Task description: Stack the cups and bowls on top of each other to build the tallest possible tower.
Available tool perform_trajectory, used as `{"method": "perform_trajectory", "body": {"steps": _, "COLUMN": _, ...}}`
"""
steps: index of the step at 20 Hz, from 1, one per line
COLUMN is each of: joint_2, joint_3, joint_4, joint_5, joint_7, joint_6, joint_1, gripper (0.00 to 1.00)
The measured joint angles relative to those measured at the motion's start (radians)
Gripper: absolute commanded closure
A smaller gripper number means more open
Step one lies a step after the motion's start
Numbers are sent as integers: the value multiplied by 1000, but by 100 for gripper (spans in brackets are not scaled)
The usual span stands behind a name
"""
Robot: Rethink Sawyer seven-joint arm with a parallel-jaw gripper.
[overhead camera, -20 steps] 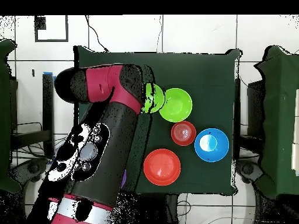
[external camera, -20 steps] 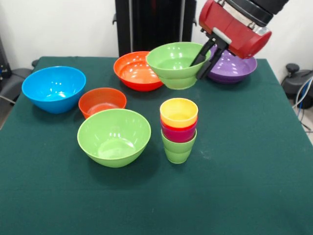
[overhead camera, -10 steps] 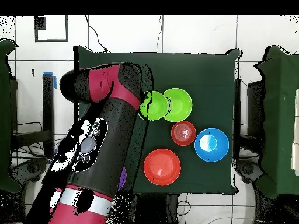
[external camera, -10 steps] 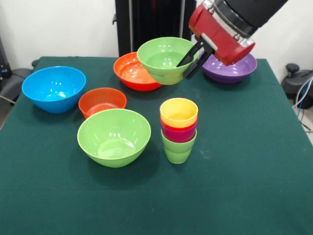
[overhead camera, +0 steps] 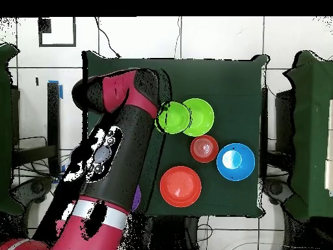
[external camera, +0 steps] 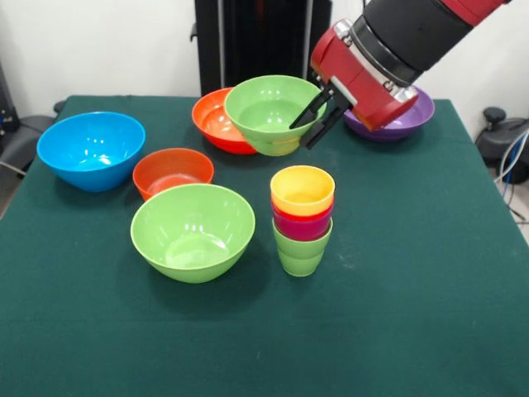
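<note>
Mid-carry: gripper clamped on the rim of a light-green bowl, one finger inside the wall and one outside, bowl held tilted in the air above the table – in front of the large orange bowl, up and back-left of the cup stack. Stack standing as yellow cup on top, red cup beneath, green cup at the base, nothing yet resting on it. Other pieces untouched on the cloth: blue bowl, small orange-red bowl, second light-green bowl just beside the stack, purple bowl behind the arm. Probably next – bring the carried bowl over the yellow cup, level it, centre it, lower gently before letting go; an off-centre or tilted release likely to topple the narrow column.
</note>
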Motion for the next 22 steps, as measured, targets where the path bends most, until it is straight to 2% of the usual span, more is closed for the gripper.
{"method": "perform_trajectory", "body": {"steps": 7, "joint_2": 25, "joint_3": 0, "joint_4": -31, "joint_5": 0, "joint_7": 0, "joint_6": 16, "joint_1": -6, "gripper": 100}}
{"method": "perform_trajectory", "body": {"steps": 22, "joint_2": 38, "joint_3": 0, "joint_4": -108, "joint_5": 0, "joint_7": 0, "joint_6": 146, "joint_1": -21, "gripper": 100}}
